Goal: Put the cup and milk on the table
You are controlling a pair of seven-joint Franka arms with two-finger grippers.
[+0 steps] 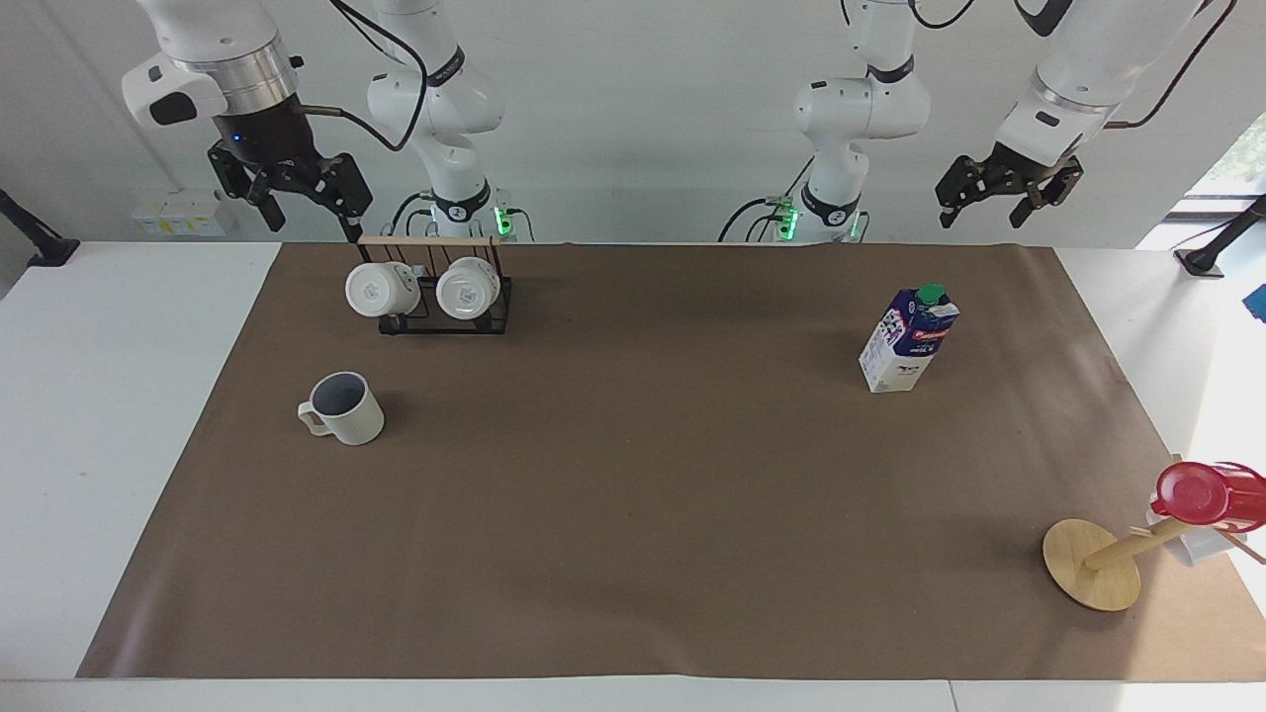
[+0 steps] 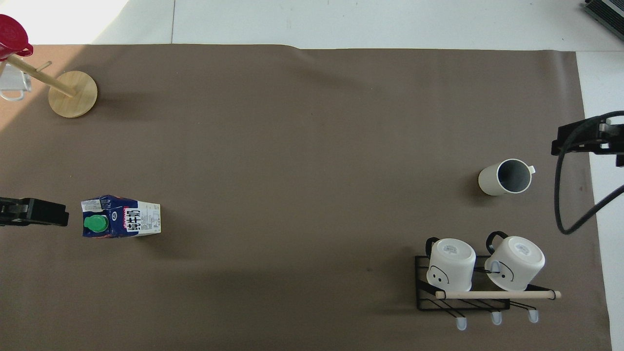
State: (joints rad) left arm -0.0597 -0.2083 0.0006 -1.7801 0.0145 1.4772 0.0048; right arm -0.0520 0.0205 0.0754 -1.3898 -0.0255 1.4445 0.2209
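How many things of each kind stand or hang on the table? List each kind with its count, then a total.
Mugs and cups: 5 (cream mug, two white mugs, red cup, clear mug)
Milk cartons: 1
Racks and stands: 2 (black rack, wooden stand)
Total: 8

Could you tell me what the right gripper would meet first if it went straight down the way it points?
Probably the cream mug or the table beside it; the right gripper hangs open, though depth is unclear.
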